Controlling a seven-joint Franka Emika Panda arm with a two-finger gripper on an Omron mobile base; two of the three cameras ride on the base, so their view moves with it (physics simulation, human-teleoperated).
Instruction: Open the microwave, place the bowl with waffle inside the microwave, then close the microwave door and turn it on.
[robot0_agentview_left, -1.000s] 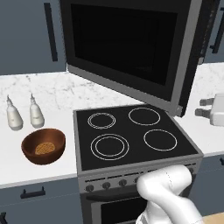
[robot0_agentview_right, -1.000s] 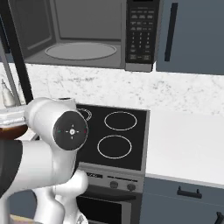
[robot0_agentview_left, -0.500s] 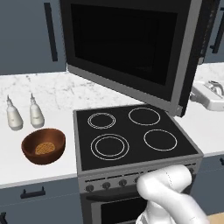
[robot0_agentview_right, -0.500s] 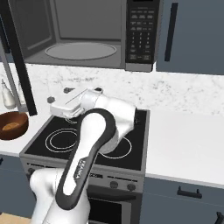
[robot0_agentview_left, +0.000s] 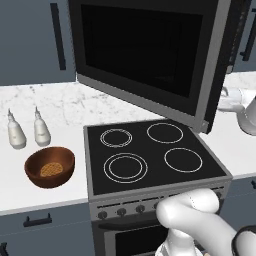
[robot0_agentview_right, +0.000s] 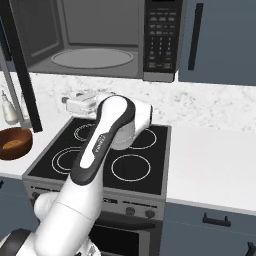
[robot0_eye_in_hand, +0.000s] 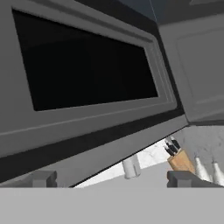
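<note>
The microwave (robot0_agentview_right: 100, 40) hangs above the stove with its light grey inside and round turntable (robot0_agentview_right: 94, 58) showing. The microwave door (robot0_agentview_left: 150, 60) stands swung wide open to the left, and its black window fills much of the hand view (robot0_eye_in_hand: 83, 65). The reddish-brown bowl (robot0_agentview_left: 50, 167) holding the waffle (robot0_agentview_left: 51, 169) sits on the counter left of the stove, also seen as bowl (robot0_agentview_right: 14, 143). My gripper (robot0_agentview_right: 67, 101) hovers over the back of the stove, behind the open door, pointing at it. Its fingertips (robot0_eye_in_hand: 43, 178) stand far apart with nothing between them.
A black four-ring stove (robot0_agentview_left: 150, 155) lies below the microwave. Two white bottles (robot0_agentview_left: 27, 131) stand behind the bowl. The hand view shows a knife block (robot0_eye_in_hand: 179, 159) and a white cylinder (robot0_eye_in_hand: 130, 167) under the door. My arm's elbow (robot0_agentview_right: 120, 120) hangs over the stove.
The arm has swung out over the stove and the hand has risen toward the inner side of the open door. Door, bowl and bottles have not moved.
</note>
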